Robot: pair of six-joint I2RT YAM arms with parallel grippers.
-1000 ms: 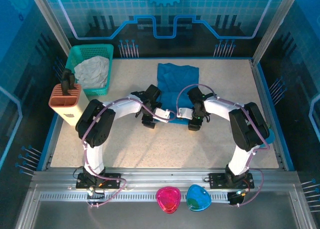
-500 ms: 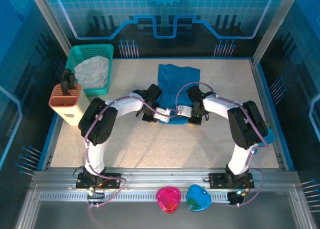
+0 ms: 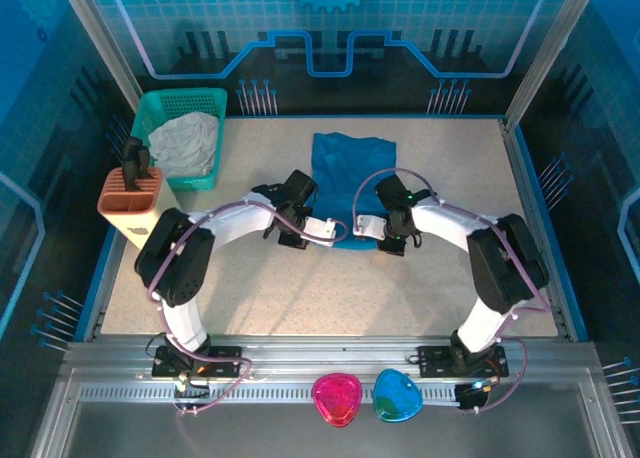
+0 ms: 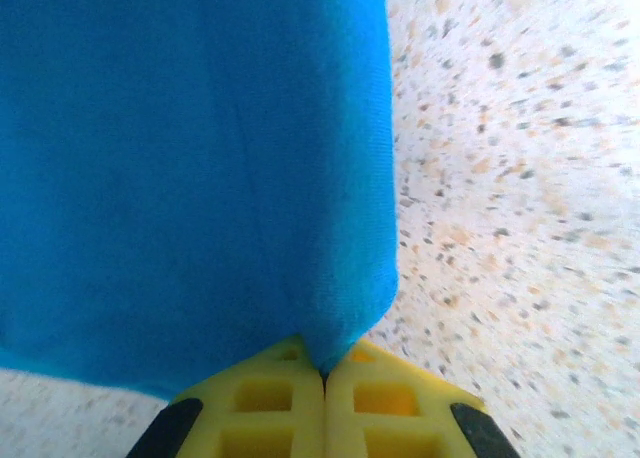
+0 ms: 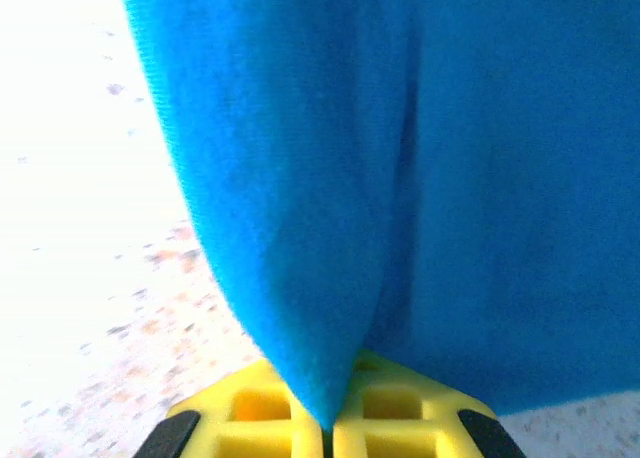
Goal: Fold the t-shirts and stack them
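A teal-blue t-shirt (image 3: pixel 350 168) lies folded on the table's far middle, its near edge between my two arms. My left gripper (image 3: pixel 322 229) is shut on the shirt's near left corner; in the left wrist view the fabric (image 4: pixel 190 158) runs into the closed yellow fingertips (image 4: pixel 323 366). At the near right corner my right gripper (image 3: pixel 368 225) is likewise shut, and the right wrist view shows a pinched fold of blue cloth (image 5: pixel 400 158) between its yellow pads (image 5: pixel 327 418). The corners held are hidden under the grippers in the top view.
A green basket (image 3: pixel 150 113) holding a pale grey cloth (image 3: pixel 188 143) stands at the far left, with an orange slotted holder (image 3: pixel 130 203) just in front of it. A pink (image 3: pixel 337 398) and a blue (image 3: pixel 398 396) object rest on the near rail. Speckled tabletop (image 3: pixel 300 288) lies open in front.
Both grippers went from open to shut on the shirt's near edge. The arms shifted slightly and the shirt's near edge is gathered between them.
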